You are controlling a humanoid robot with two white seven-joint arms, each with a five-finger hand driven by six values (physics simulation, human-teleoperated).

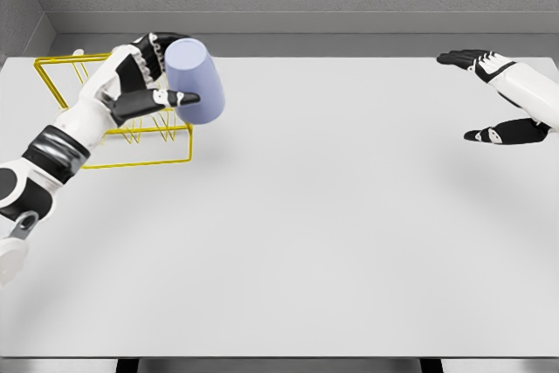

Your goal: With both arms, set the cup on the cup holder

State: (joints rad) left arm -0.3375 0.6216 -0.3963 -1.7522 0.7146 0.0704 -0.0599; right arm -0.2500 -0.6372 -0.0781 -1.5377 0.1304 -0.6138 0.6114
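Note:
A pale lavender cup [196,81] is held tilted in my left hand [147,79], fingers wrapped around its far side and thumb pointing right across the near side. The cup hangs above the right end of a yellow wire cup holder [106,151] at the table's far left; my forearm hides much of the holder. My right hand [498,98] hovers over the table's far right edge, fingers spread, holding nothing.
The white table [314,233] stretches across the view, with a grey wall behind it. The holder's wire prongs [138,135] stick up below my left wrist.

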